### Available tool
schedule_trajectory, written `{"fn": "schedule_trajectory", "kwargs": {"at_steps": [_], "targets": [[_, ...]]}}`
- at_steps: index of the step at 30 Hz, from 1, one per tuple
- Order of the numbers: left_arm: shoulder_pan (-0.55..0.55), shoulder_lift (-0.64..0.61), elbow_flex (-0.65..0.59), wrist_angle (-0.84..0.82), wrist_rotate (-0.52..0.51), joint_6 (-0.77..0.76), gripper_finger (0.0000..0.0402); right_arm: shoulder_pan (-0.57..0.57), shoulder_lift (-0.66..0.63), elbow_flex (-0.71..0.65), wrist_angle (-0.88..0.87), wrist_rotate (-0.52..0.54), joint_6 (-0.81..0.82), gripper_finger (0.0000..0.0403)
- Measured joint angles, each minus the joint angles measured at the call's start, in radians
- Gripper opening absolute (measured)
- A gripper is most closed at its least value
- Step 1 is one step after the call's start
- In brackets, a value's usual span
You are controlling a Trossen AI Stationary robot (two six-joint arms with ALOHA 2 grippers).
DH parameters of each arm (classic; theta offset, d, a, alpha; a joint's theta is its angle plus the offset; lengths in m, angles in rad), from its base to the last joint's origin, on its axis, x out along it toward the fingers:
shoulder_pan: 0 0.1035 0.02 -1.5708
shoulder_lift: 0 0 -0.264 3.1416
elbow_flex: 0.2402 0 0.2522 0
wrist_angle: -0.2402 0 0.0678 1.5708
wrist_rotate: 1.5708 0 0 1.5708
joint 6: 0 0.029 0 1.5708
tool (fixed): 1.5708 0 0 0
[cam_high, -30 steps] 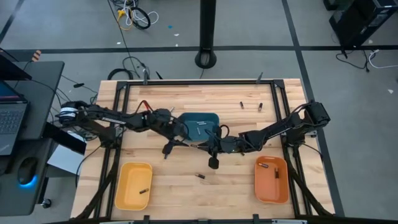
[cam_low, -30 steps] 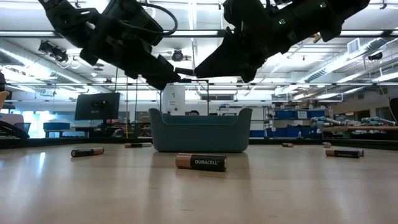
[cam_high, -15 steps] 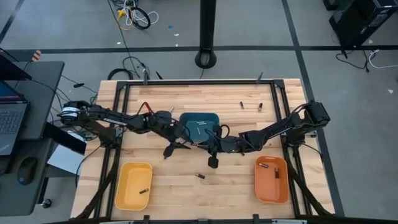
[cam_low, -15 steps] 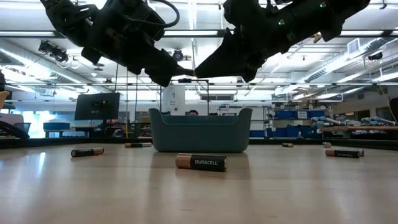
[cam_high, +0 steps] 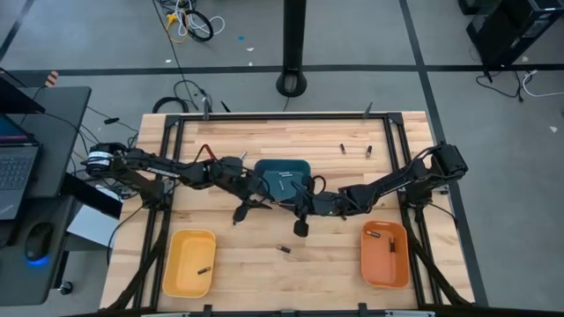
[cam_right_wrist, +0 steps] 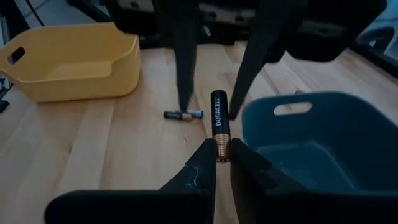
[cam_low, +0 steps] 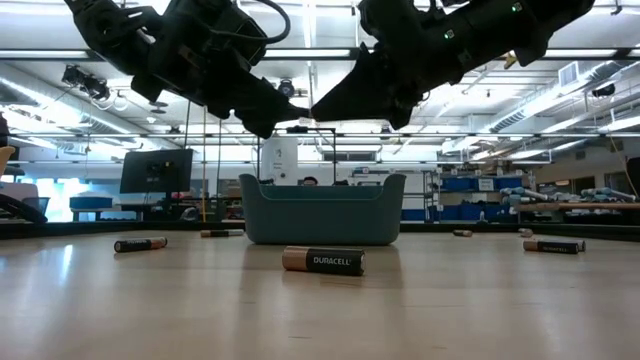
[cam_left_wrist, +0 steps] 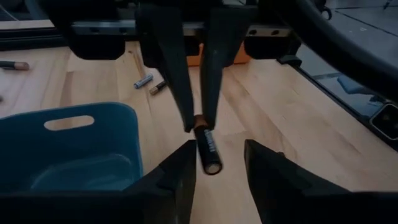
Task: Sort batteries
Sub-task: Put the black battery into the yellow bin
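Note:
A black battery [cam_right_wrist: 219,118] with a copper-coloured end hangs in the air by the teal bin's [cam_high: 282,174] near rim, with my right gripper [cam_right_wrist: 222,147] shut on it. My left gripper [cam_left_wrist: 219,149] faces it from the table's left. It is open, with one finger on either side of the battery's black free end [cam_left_wrist: 210,163]. One finger is close beside that end, and I cannot tell whether it touches. More batteries lie on the table, one near the middle [cam_low: 323,261] and two at the far side [cam_high: 342,146]. My right gripper pinches the battery's copper-coloured end [cam_right_wrist: 222,149] between its two fingertips. The fingers come from the table's right, slanting slightly down. The battery sticks straight out beyond them in line with the fingers, lifted clear of the table.
The yellow tray [cam_high: 181,251] at the near left holds one battery [cam_high: 204,269]. The orange tray [cam_high: 398,264] at the near right holds two. Loose batteries [cam_low: 140,243] [cam_low: 553,245] lie to either side of the bin in the low view.

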Motion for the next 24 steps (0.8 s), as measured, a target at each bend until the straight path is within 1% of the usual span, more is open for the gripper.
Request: {"fn": "schedule_trajectory", "kwargs": {"at_steps": [12, 18, 22, 24], "targets": [[0.001, 0.0, -0.002, 0.027, -0.019, 0.005, 0.0053, 0.0, 0.0, 0.0, 0.019, 0.003, -0.01, 0.0038], [0.001, 0.0, -0.002, 0.024, -0.024, 0.009, 0.0046, 0.0, 0.0, 0.0, 0.018, 0.003, -0.01, 0.0038], [0.0, 0.0, -0.002, 0.019, -0.056, 0.048, 0.0045, 0.0, 0.0, 0.0, 0.014, 0.004, -0.009, 0.0039], [0.0, 0.0, -0.002, 0.02, -0.083, 0.061, 0.0045, 0.0, 0.0, 0.0, 0.011, 0.004, -0.009, 0.0046]]}}
